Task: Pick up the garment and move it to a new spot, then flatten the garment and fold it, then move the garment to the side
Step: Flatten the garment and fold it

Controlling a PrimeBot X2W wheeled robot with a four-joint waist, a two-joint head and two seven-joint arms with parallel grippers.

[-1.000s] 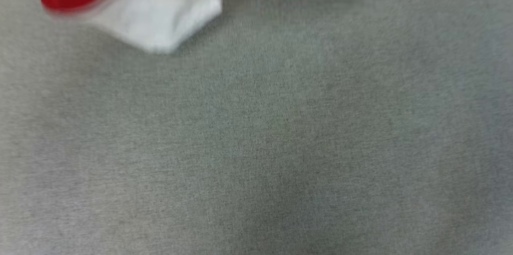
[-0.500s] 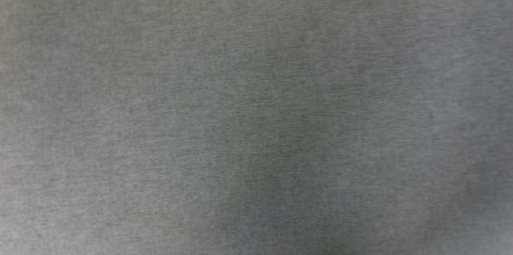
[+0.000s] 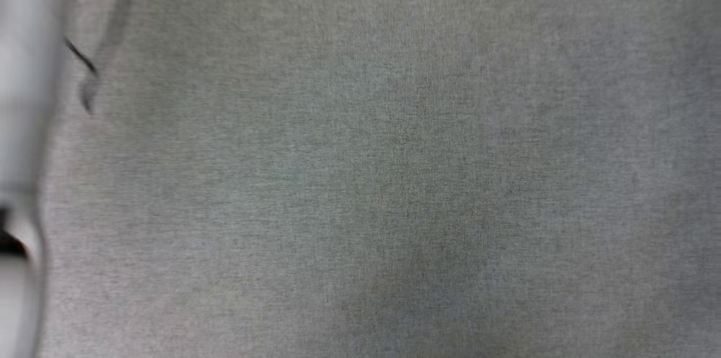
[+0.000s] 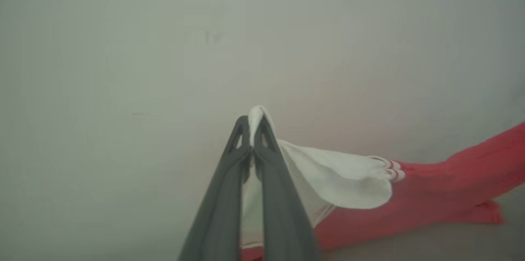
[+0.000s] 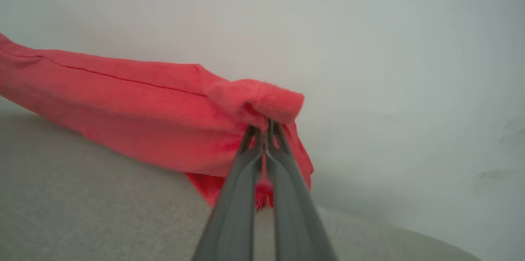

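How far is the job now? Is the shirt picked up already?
Done: pickup; the left gripper holds the shirt by its white sleeve, the right gripper by a red edge. In hand: carrying it over the grey surface. Left: laying down, flattening, folding, moving aside.

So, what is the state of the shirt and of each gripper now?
Red jersey T-shirt: stretched out, not flattened, held between both grippers.
Left gripper: shut on the white sleeve.
Right gripper: shut on a red fold of the shirt.
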